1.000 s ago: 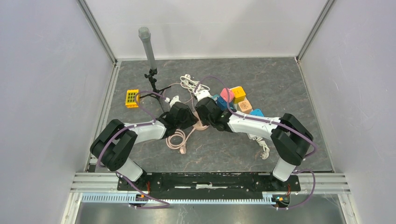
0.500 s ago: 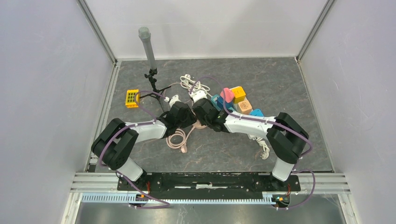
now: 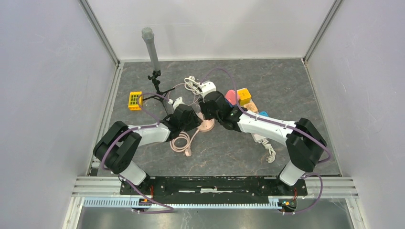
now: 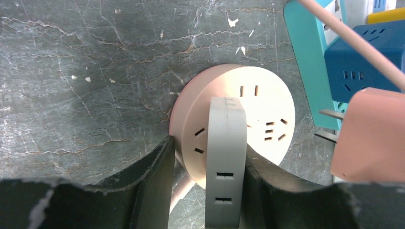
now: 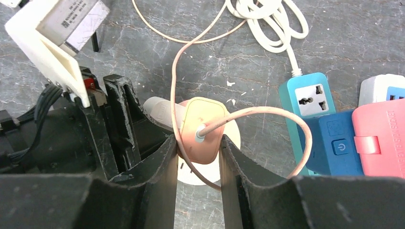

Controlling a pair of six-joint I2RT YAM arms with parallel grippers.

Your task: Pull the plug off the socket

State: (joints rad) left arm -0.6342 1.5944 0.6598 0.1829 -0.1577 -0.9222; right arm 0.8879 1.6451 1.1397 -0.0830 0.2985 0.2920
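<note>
Where the two arms meet: round pink socket (image 3: pixel 205 125) lying flat on the grey desk (image 3: pixel 286 86), just in front of both wrists.
Left claw (image 4: pixel 207 148): clamped on a pale upright rib that rises from the socket's face; dark fingers (image 4: pixel 153 181) press it from either side.
Right claw (image 5: pixel 198 143): closed on the salmon plug (image 5: pixel 203 136), one finger (image 5: pixel 162 171) against each flank.
Plug, relative to right claw: between the fingertips, cord end facing the wrist camera.
Plug, relative to socket: in the left wrist view it stands off the disc's right side with two metal prongs (image 4: pixel 327 114) bare and out of the slots; in the right wrist view it sits over the disc.
Cord (image 5: pixel 267 114): pink, leaves the plug's back, loops right and runs off behind the claw.
Neighbours: teal power strip (image 5: pixel 310 102) and blue adapter (image 5: pixel 334 143) just right of the socket; white cable bundle (image 5: pixel 267 24) beyond.
Hidden: the plug cannot be seen from above, covered by the right wrist.
Cut off: the lower rib and both left fingertip roots leave the bottom of the left wrist view.
Hard to make out: where the cord's far end goes, and how high the prongs stand above the disc.
</note>
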